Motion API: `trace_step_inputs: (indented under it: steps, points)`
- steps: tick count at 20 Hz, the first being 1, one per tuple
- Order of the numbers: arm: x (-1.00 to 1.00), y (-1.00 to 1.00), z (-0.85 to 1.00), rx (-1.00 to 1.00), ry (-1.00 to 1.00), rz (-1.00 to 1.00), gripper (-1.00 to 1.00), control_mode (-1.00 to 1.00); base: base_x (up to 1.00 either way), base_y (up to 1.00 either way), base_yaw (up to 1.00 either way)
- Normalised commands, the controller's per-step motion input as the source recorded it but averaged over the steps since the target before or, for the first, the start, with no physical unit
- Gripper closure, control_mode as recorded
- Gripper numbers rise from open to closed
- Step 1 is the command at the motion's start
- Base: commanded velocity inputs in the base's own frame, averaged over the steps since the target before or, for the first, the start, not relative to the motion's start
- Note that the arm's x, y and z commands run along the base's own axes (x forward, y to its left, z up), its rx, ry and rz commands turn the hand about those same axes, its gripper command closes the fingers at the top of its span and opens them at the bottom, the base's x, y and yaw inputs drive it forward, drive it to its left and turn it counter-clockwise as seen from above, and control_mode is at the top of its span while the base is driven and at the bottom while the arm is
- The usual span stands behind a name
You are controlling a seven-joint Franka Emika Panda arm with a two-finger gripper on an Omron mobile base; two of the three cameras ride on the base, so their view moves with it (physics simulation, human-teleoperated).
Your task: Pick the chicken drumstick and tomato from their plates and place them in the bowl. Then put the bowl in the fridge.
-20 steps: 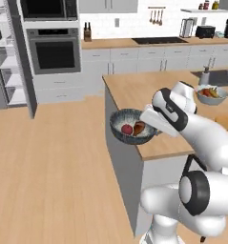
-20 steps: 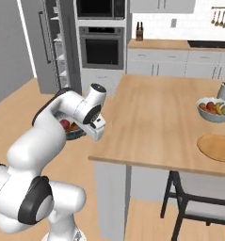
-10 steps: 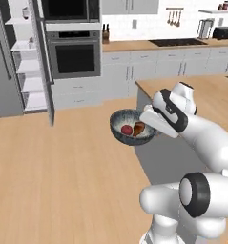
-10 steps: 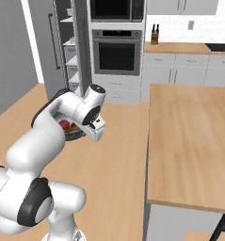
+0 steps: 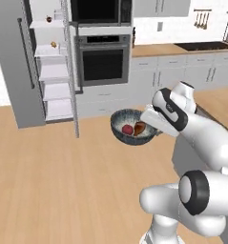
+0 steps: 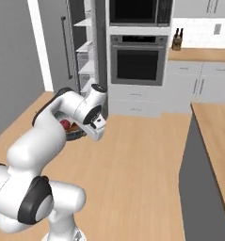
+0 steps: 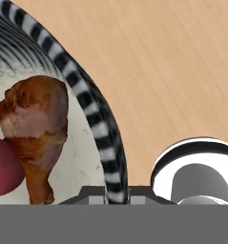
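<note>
My gripper (image 5: 152, 126) is shut on the right rim of the dark grey-blue bowl (image 5: 119, 125) and holds it in the air above the wooden floor. The red tomato (image 5: 128, 129) and the brown chicken drumstick (image 5: 140, 127) lie side by side inside it. In the hand view the drumstick (image 7: 36, 124) and tomato (image 7: 3, 167) rest on the pale speckled inside, and the gripper (image 7: 116, 194) clamps the striped rim of the bowl (image 7: 94, 114). The grey fridge (image 5: 13, 66) stands open at the far left, its white shelves (image 5: 51, 71) showing. From the right, the bowl (image 6: 72, 133) peeks out behind the arm. The plates are out of view.
A black-fronted wall oven (image 5: 103, 64) stands right of the fridge. The island counter (image 6: 212, 136) lies to my right. Small items (image 5: 53, 45) sit on the upper fridge shelves. Open wooden floor (image 5: 53, 181) stretches between me and the fridge (image 6: 83, 47).
The whole picture has shifted as the base drove: the island slid off to the right and the fridge and oven came closer. The bowl stays in the gripper's hold.
</note>
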Motion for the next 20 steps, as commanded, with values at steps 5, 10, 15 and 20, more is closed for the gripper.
trace_step_inputs:
  steps: [5,10,15,20]
  points:
    - [0.00,0.00,0.00,0.00,0.00,0.00,1.00,1.00,1.00,1.00,-0.01]
    - [0.00,0.00,0.00,0.00,0.00,0.00,1.00,1.00,1.00,1.00,-0.01]
    - [0.00,0.00,0.00,0.00,0.00,0.00,1.00,1.00,1.00,0.93,-0.02]
    - [0.00,0.00,0.00,0.00,0.00,0.00,1.00,1.00,1.00,0.48,-0.16]
